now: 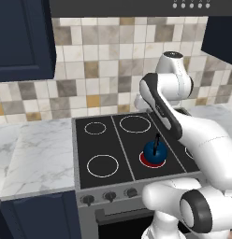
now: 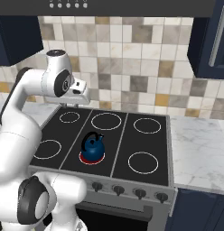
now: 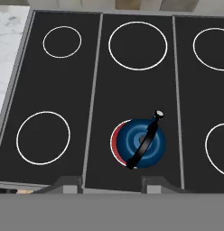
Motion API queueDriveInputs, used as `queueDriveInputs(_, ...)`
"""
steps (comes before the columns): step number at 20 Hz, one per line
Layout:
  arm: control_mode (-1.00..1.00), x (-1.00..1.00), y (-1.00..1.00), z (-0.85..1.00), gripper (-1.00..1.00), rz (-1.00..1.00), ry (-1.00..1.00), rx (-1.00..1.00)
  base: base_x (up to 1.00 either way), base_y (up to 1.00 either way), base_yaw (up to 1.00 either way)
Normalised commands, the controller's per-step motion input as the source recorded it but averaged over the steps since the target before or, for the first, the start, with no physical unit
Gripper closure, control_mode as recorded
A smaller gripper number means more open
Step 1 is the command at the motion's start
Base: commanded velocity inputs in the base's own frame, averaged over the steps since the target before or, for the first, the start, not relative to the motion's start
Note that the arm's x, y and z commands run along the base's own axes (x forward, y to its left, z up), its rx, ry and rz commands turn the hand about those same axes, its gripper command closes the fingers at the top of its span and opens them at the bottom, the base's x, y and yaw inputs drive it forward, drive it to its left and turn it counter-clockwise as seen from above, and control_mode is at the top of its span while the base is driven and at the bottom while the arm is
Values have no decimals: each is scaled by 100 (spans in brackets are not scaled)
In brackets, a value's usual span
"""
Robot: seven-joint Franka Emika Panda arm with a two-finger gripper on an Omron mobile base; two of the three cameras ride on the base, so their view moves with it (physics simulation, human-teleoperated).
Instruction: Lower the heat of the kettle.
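Your gripper [image 3: 105, 182] is hanging high above the front of the stove, looking straight down, and its two fingertips [image 3: 68, 182] are standing well apart with nothing between them, so you are carrying nothing.

Just beyond the fingertips, slightly toward the right one, the kettle [image 3: 142, 144] is sitting on the front middle burner [image 3: 115, 140], which is glowing red beneath it; that glow is telling you the heat is on, which is why the kettle is parked there. Its thin black handle [image 3: 145, 140] is arching upright across the lid.

The control knobs [image 2: 119, 190] are lining the stove's front panel, nearer to you than the fingertips and below them, so you are hovering over the wrong spot for turning anything. In my judgement you are going to need to drop down and back toward that row, and pick the knob that is matching the glowing burner.

Farther past the kettle, the rear burners [image 3: 137, 45] are lying dark, white rings only, and the tiled wall [image 2: 132, 58] is rising behind the stove.
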Motion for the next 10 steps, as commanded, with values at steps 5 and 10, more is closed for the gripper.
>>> queueDriveInputs(5, -100, -27, 0, -2, -100, 0, 0, 0, 0, 0, 0)
queueDriveInputs(10, -100, -41, 0, -9, -100, 0, -3, 0, 0, 0, 0)
